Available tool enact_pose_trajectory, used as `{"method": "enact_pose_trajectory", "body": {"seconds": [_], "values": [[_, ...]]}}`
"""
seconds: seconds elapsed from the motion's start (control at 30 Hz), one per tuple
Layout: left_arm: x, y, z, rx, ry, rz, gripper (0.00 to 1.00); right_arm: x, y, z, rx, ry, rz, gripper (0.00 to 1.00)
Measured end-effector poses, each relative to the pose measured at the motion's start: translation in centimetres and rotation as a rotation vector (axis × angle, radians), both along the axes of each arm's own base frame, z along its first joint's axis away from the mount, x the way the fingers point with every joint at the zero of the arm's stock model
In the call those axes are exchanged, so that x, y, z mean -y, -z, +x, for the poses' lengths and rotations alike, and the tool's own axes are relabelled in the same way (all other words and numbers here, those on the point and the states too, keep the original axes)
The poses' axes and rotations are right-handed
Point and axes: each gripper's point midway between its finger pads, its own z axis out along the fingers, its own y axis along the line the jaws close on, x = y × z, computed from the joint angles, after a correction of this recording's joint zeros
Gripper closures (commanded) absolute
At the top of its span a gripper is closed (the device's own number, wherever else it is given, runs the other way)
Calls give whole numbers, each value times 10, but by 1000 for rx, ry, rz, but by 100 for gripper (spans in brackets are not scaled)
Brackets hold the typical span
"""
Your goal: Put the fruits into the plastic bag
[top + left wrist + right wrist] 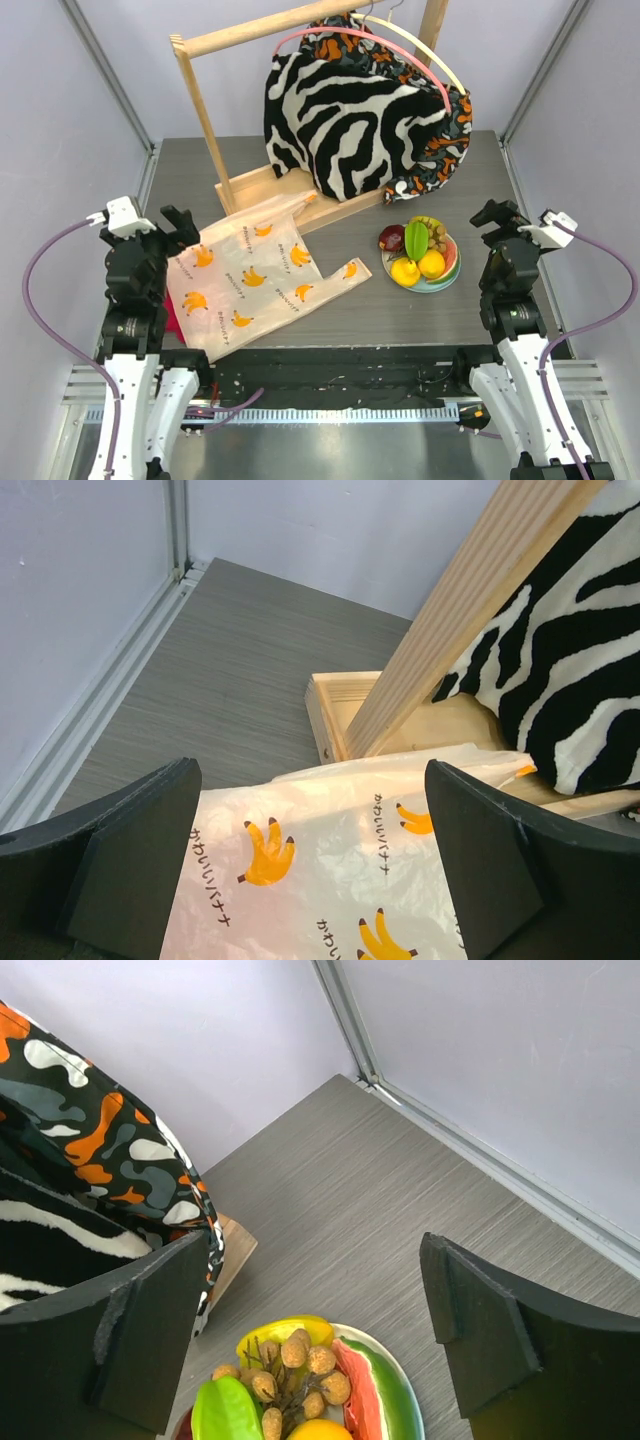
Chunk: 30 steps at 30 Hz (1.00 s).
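Observation:
The fruits lie heaped on a round plate (449, 272) at the right: a yellow lemon (405, 271), an orange (431, 264), a dark red apple (391, 238), a green fruit (416, 239) and brownish grapes (300, 1375). The plastic bag (250, 285), cream with orange bananas, lies flat at the left; it also shows in the left wrist view (330, 870). My left gripper (181, 228) is open and empty over the bag's left edge. My right gripper (497, 222) is open and empty, right of the plate.
A wooden clothes rack (205, 110) stands at the back on a wooden base (262, 185). A zebra-striped garment (345, 125) hangs from it over a camouflage-patterned one (450, 140). A red cloth (172, 322) peeks out under the bag's left side. Walls close in on both sides.

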Motion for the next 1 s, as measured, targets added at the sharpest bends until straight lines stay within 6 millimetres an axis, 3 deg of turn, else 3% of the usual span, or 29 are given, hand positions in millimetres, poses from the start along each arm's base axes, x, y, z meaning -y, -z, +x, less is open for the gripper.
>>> {"method": "enact_pose_trajectory", "body": {"seconds": [0.3, 0.53, 0.67, 0.9, 1.0], "values": [[0, 0, 6, -20, -5, -5, 0, -24, -10, 7, 22, -156, -47, 15], [13, 0, 12, -32, 76, -2, 0, -72, 1, 33, -39, -427, -97, 24], [20, 1, 20, -49, 109, -12, 0, -128, 12, 49, -110, -650, -143, 22], [27, 13, 28, -86, 150, -24, 0, -277, 39, 37, -241, -1095, -301, 20], [27, 16, 27, -92, 152, -25, 0, -320, 55, 39, -296, -1231, -309, 20]]}}
